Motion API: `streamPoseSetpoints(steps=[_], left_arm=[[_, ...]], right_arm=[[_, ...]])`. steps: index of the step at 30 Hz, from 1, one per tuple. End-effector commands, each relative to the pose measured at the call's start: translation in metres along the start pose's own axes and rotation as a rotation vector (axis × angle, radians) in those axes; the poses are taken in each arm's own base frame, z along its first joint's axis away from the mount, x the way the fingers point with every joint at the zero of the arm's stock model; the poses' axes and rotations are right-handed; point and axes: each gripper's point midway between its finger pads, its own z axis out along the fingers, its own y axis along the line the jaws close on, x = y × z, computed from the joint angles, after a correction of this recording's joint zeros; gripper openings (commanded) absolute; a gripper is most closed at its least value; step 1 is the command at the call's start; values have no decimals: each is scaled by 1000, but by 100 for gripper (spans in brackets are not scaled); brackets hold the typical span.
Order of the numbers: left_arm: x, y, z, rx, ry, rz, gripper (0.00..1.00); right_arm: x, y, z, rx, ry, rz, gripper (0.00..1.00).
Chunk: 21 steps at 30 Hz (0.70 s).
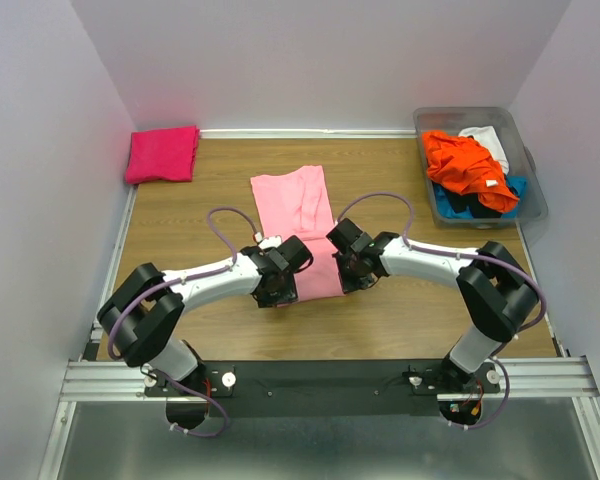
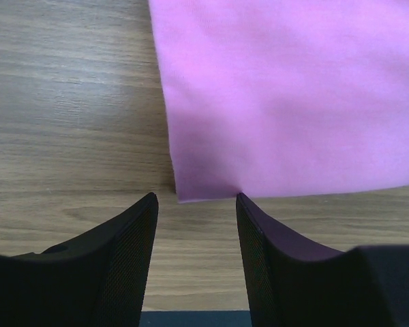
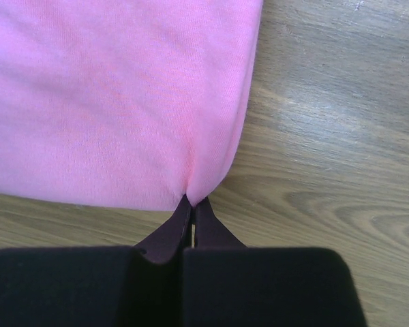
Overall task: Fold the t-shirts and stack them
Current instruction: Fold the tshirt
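Top external view: a light pink t-shirt (image 1: 295, 205) lies as a long folded strip mid-table on the wooden table (image 1: 180, 220), with both arms bent in over its near end. The left gripper (image 2: 196, 197) is spread wide and empty, just short of the near left corner. The right gripper (image 3: 192, 203) is pinched tight on the near right corner. A folded magenta t-shirt (image 1: 162, 154) sits far left. A clear bin (image 1: 536, 200) far right holds an orange t-shirt (image 1: 462, 165).

Flat t-shirt (image 1: 292, 203) on table (image 1: 410, 325), folded t-shirt (image 1: 163, 154) far left, bin (image 1: 536, 200) far right
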Motion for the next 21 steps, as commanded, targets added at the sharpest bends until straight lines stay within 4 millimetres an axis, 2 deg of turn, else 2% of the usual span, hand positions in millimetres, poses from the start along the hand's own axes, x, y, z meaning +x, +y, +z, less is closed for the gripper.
streamPoseSetpoints(steps=[1,9,13,17,19,21], left_arm=[[-7,-1,2,-35,-33,12,57],[2,2,18,-66,9,45,57],[11,10,22,-81,41,57,51],[16,15,24,-94,58,62,38],[19,16,26,-93,65,70,28],[21,14,28,-80,73,88,14]], right_arm=[[40,-22,18,77,116,-38,1],[45,-26,18,86,123,-41,1],[46,-28,17,87,121,-41,1],[43,-26,16,85,112,-41,1],[43,-27,16,85,114,-41,1],[43,-27,17,85,115,-44,1]])
